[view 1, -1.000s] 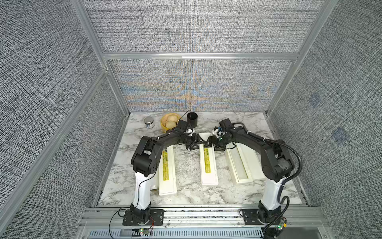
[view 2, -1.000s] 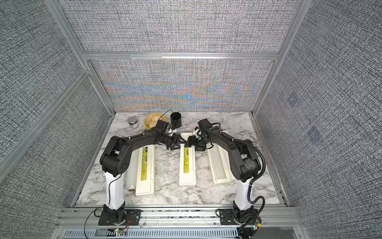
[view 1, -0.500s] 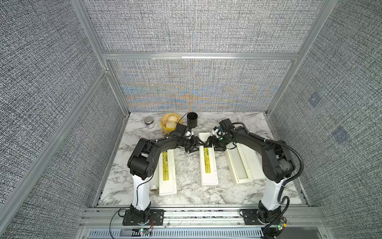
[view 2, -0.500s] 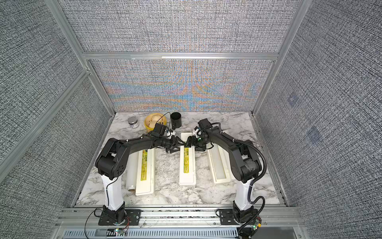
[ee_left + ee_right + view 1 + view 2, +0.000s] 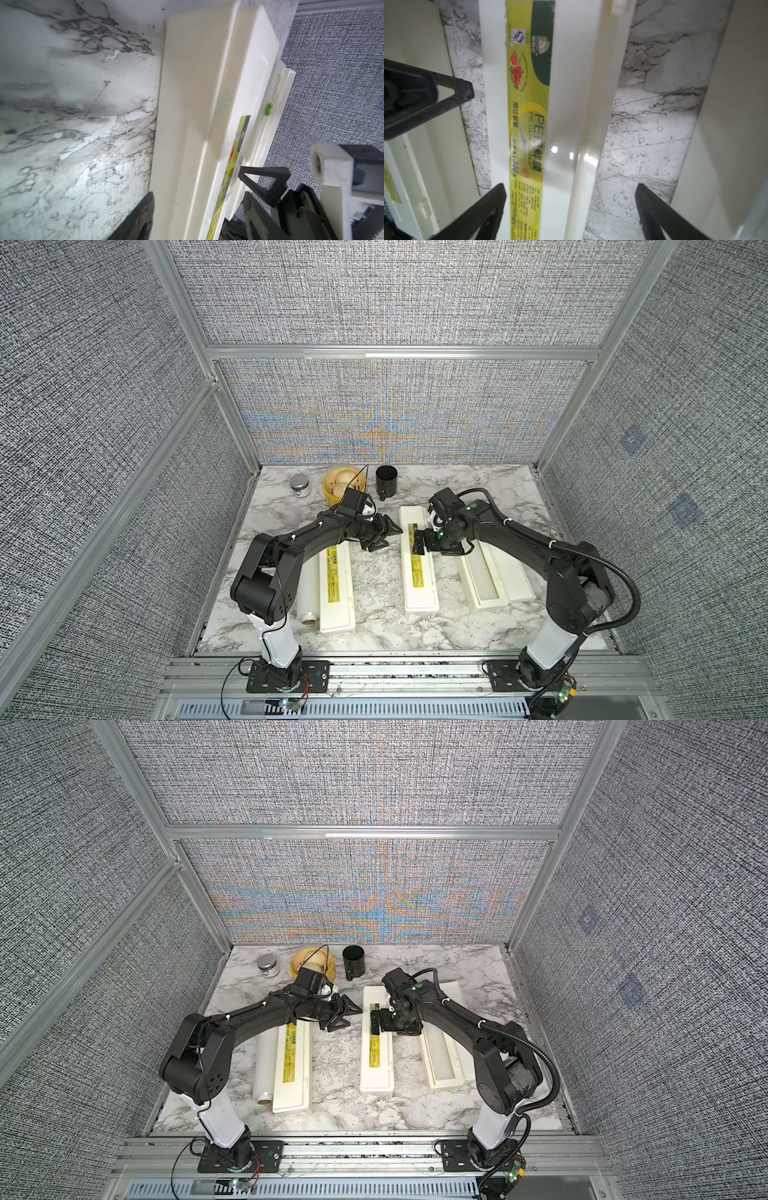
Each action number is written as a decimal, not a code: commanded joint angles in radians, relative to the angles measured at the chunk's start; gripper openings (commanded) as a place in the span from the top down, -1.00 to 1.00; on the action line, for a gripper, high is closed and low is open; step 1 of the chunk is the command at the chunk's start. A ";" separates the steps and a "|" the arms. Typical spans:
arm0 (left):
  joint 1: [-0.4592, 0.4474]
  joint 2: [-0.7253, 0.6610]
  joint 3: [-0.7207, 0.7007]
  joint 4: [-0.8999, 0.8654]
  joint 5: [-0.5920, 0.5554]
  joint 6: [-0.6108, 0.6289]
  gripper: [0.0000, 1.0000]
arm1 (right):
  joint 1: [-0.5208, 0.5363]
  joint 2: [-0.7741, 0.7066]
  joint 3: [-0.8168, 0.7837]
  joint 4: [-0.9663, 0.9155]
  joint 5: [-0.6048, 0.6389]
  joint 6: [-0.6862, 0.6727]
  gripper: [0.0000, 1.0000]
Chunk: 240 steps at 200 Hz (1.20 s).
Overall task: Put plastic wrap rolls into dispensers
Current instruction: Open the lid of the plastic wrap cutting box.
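Spread wider than a second ago, the right gripper (image 5: 417, 546) hangs over the closed middle dispenser (image 5: 422, 585). The dispenser is cream-white with a yellow-green label strip and lies mid marble table (image 5: 374, 635). The left gripper (image 5: 388, 537) sits just beside it, jaws apart and empty.

Grey woven-fabric wall panels (image 5: 395, 294) in aluminium frame (image 5: 399, 352); white marble-veined tabletop (image 5: 378, 585); even, soft light.

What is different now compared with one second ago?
Both grippers opened wider: the left gripper beside the middle box, its arm swinging outward, and the right gripper over that box. The boxes and the loose roll stayed put.
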 commanded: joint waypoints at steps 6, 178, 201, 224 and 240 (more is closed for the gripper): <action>0.002 -0.037 -0.034 0.011 -0.024 0.010 -0.33 | 0.048 0.040 0.011 -0.009 0.038 0.066 -0.98; -0.002 0.029 -0.119 0.150 0.003 -0.038 -0.25 | 0.117 0.009 -0.018 0.091 -0.055 0.130 -0.98; -0.012 0.048 -0.108 0.181 0.044 -0.046 -0.26 | 0.111 -0.002 -0.032 0.102 -0.062 0.131 -0.98; -0.036 0.072 -0.067 0.189 0.092 -0.036 -0.26 | 0.111 0.008 -0.019 0.075 -0.043 0.125 -0.98; -0.051 0.087 -0.040 0.184 0.112 -0.031 -0.26 | 0.115 0.018 0.006 0.033 -0.019 0.113 -0.98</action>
